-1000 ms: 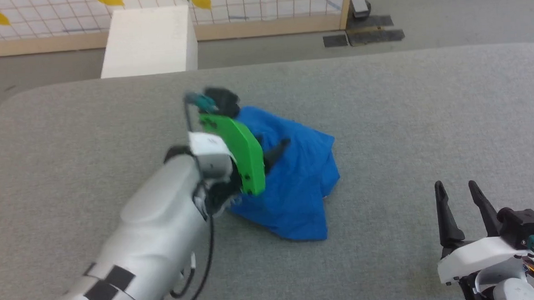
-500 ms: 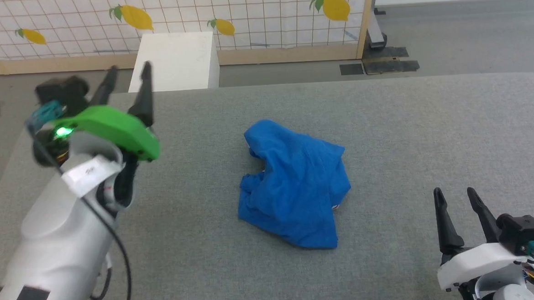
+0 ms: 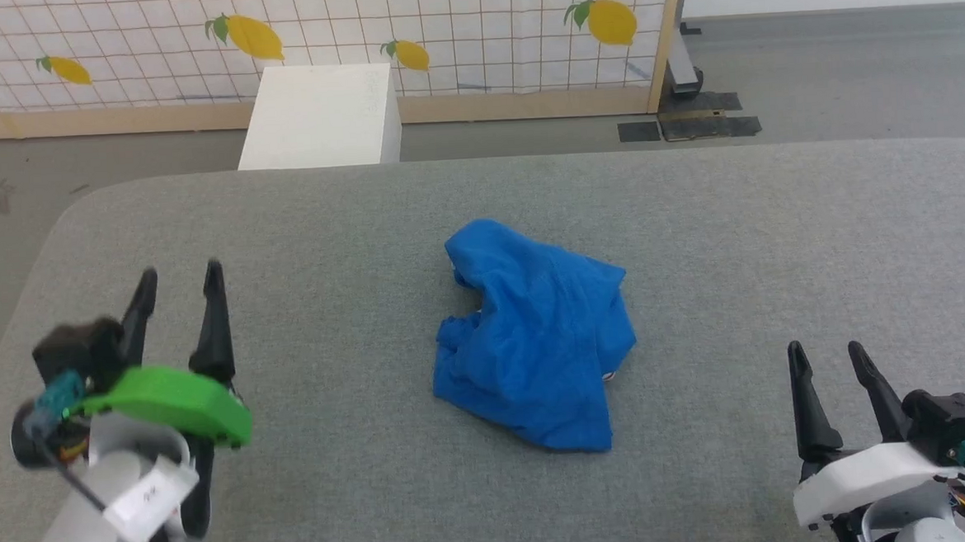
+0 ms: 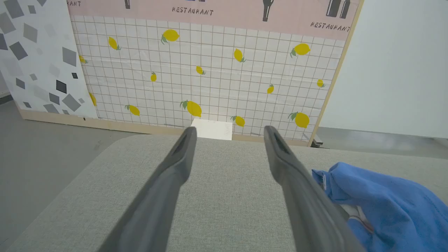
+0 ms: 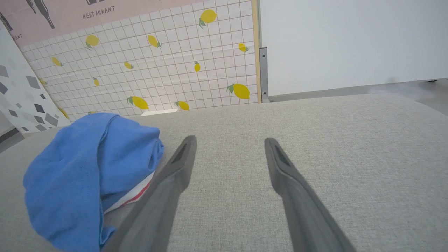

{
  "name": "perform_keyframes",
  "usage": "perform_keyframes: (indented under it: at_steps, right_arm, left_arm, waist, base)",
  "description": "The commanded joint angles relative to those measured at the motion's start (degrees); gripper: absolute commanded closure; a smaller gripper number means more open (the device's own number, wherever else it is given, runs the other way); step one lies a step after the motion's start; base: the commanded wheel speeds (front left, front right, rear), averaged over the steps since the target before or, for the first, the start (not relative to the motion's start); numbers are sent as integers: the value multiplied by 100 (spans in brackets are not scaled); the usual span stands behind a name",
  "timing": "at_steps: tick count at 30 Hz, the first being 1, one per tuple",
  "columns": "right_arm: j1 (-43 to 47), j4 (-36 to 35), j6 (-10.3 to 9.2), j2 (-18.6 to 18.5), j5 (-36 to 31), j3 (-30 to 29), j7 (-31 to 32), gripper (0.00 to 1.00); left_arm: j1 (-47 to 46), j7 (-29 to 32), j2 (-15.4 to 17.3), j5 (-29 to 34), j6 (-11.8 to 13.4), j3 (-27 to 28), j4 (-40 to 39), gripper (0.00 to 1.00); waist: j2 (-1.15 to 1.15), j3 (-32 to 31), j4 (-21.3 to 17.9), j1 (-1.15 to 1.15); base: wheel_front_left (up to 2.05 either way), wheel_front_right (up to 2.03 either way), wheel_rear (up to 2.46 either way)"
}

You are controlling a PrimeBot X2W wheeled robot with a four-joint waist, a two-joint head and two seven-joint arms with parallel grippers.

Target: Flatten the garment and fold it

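Note:
The royal-blue garment (image 3: pixel 535 334) lies crumpled in a heap near the middle of the grey table (image 3: pixel 348 228). A bit of its red-and-white striped trim (image 5: pixel 131 196) peeks from under the heap; the lettering and number are hidden. My left gripper (image 3: pixel 179 280) stands open at the lower left, well apart from the garment (image 4: pixel 378 199), which lies to its right. My right gripper (image 3: pixel 825 352) stands open at the lower right with nothing between its fingers, and the garment (image 5: pixel 80 175) lies to its left.
A white box (image 3: pixel 321 114) stands on the floor behind the table's far edge. Beyond it a lemon-patterned tiled panel (image 3: pixel 437 25) closes off the back. Black pads (image 3: pixel 689 124) lie on the floor at the back right.
My left arm let go of the garment, swung away to the left and came back down to the lower left, open. The garment stays heaped. The camera tilted up a little.

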Motion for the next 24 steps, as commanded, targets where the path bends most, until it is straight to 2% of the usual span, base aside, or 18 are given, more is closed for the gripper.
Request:
perform_keyframes:
  at_steps: [1, 10, 18, 24]
  right_arm:
    - [53, -36, -9, -5, 40, 7, -29, 0]
    - [102, -61, -9, -5, 97, 58, -29, 0]
    - [110, -26, -9, -5, 186, 132, -29, 0]
    - [90, 6, -9, -5, 185, 149, -29, 0]
  left_arm:
    - [250, -23, -62, 78, 3, 77, -81, 0]
    - [993, -23, -382, 287, -201, 290, -110, 0]
    - [1249, -23, -542, 353, -390, 272, -4, 0]
    - [1311, -23, -653, 446, -421, 450, -70, 0]
  waist:
    - [0, 2, -4, 0]
    - [0, 24, -25, 0]
    - [0, 66, -96, 0]
    - [0, 89, -104, 0]
  base:
    - [0, 0, 0]
    - [0, 0, 0]
    - [0, 0, 0]
    - [0, 0, 0]
